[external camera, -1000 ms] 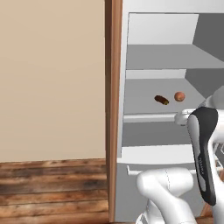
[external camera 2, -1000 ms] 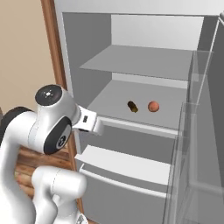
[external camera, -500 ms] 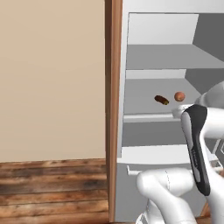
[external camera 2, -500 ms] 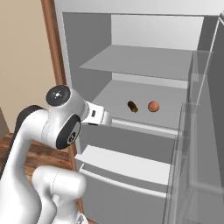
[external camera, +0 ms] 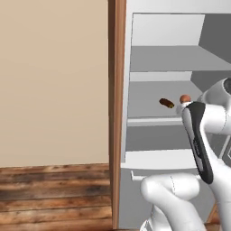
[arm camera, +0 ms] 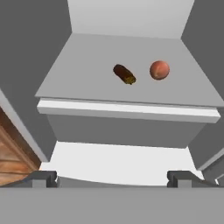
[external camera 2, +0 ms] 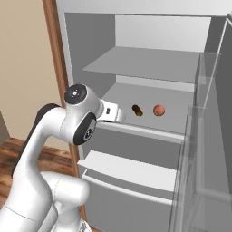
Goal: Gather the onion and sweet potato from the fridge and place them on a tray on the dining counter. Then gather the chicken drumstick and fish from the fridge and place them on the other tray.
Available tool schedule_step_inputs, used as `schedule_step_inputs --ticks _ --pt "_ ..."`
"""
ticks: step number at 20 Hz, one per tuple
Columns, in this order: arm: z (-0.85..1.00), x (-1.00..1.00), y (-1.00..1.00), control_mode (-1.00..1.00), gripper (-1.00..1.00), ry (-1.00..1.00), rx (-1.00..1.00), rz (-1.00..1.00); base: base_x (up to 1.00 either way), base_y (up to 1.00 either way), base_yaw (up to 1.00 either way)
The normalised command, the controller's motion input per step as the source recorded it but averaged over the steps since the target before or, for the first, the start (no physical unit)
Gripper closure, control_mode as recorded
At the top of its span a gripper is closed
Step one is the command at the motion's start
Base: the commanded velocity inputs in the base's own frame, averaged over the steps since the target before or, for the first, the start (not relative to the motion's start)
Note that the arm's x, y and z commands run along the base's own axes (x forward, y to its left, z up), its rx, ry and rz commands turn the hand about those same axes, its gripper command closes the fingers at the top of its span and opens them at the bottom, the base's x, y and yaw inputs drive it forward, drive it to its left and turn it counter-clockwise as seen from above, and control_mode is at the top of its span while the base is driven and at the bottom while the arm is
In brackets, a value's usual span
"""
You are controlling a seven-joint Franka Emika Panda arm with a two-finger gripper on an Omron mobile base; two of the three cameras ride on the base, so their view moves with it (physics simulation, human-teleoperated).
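Note:
The fridge (external camera 2: 136,63) stands open. Its middle grey shelf (arm camera: 127,109) carries two items side by side. The onion (arm camera: 159,70) is a round orange-brown ball, also seen as the onion (external camera 2: 158,110) and the onion (external camera: 184,98). Just left of it lies the sweet potato (arm camera: 124,74), a dark brown lump, also seen as the sweet potato (external camera 2: 137,110) and the sweet potato (external camera: 166,103). My gripper (arm camera: 112,178) is open and empty. It hangs in front of the shelf's front edge, short of both items.
The fridge's wood-brown frame (external camera: 118,113) runs up the left side of the opening. The open door with clear bins (external camera 2: 204,136) stands close on the right. A lower shelf (external camera 2: 131,165) juts out under the hand. A beige wall (external camera: 54,81) and plank floor (external camera: 54,194) lie left.
The arm has swung up and forward, bringing the hand closer to the middle shelf. The onion and sweet potato have not moved. The jaws stay open.

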Motion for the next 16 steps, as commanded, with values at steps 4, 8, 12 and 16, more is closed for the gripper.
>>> schedule_step_inputs --ticks 4,8,12,16 --pt "-0.01 0.51 -0.27 -1.0 -1.0 -0.03 0.0 0.0 0.0 0.0 0.0" --pt "-0.08 0.51 -0.18 -1.0 -1.0 0.0 0.0 0.0 0.0 0.0 0.0" --pt "-0.16 0.47 -0.15 -1.0 -1.0 0.0 0.0 0.0 0.0 0.0 0.0" --pt "-0.22 0.47 -0.09 -1.0 -1.0 0.0 0.0 0.0 0.0 0.0 0.0"
